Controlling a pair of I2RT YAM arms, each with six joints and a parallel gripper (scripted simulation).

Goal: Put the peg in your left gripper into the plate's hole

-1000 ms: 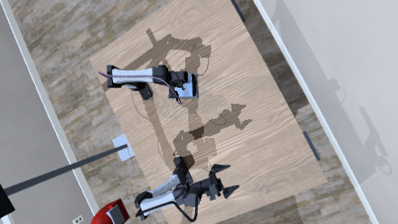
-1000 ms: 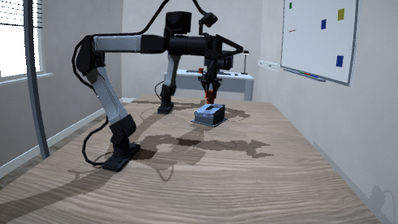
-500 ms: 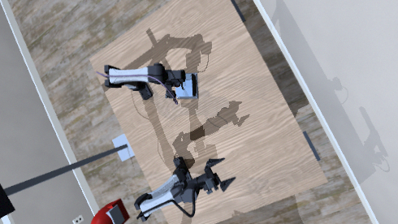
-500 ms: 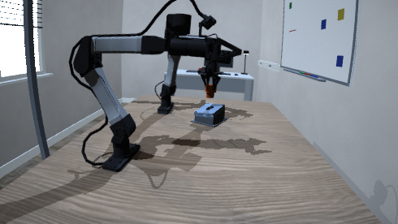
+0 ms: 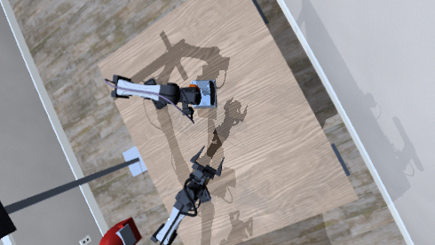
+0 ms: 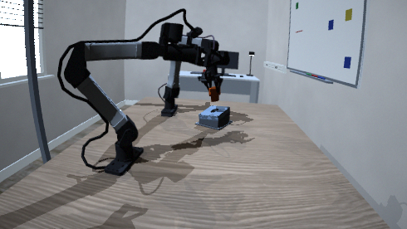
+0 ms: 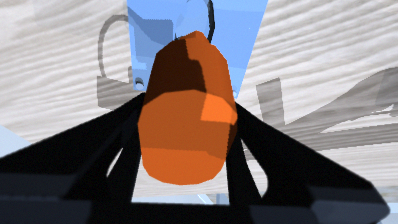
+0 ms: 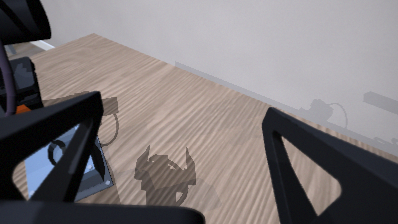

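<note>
Spanning most of the top view, the wood-grained surface (image 5: 284, 115) (image 6: 270, 174) (image 7: 310, 30) (image 8: 150, 100) carried both arms along one long edge, its opposite long edge lying nearer the wall. The right arm (image 5: 175, 219) (image 6: 112, 51) reached inward from that first edge, away from the corner at the bottom of the top view. The left arm (image 5: 139, 90) (image 6: 173, 76) came in from the same edge, close to the corner at the far left of the top view, and its end leaned over the plate.

The blue plate (image 5: 207, 99) (image 6: 218, 119) (image 7: 242, 42) (image 8: 37, 172), with its raised, box-like middle, sat inward from the arms' edge, well apart from the wall-side edge. The right gripper (image 5: 213, 153) (image 8: 187, 108) was spread wide, with nothing between its fingers, apart from the plate. The left gripper (image 6: 213, 88) (image 7: 187, 105) was pinching the orange peg (image 5: 193, 84) (image 6: 213, 95) (image 7: 187, 125) (image 8: 22, 108) from both sides. The peg hung above the plate with a visible gap beneath it in the exterior view, so it was outside the hole (image 6: 214, 110) (image 8: 57, 152), a dark-rimmed opening in the plate's raised top; whether the two lined up exactly could not be told
</note>
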